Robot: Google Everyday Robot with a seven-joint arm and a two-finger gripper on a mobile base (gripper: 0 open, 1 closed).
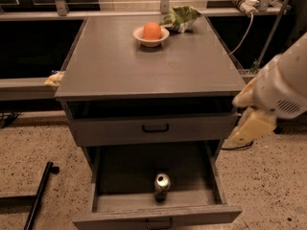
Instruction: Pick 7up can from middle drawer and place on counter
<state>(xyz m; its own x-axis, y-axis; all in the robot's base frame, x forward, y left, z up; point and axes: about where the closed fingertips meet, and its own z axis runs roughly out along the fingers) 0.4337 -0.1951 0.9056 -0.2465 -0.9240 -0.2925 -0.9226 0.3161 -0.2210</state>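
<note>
The 7up can (162, 186) stands upright, long axis vertical and silver lid up, near the front of the open middle drawer (154, 216), while the gripper (252, 124) hangs beside the counter (144, 68), partly open and empty.

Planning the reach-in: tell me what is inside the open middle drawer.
The middle drawer holds one 7up can, lid up, near its front. Its rear runs under the drawer above, so that part is hidden. The gripper hangs outside, up to its right.
</note>
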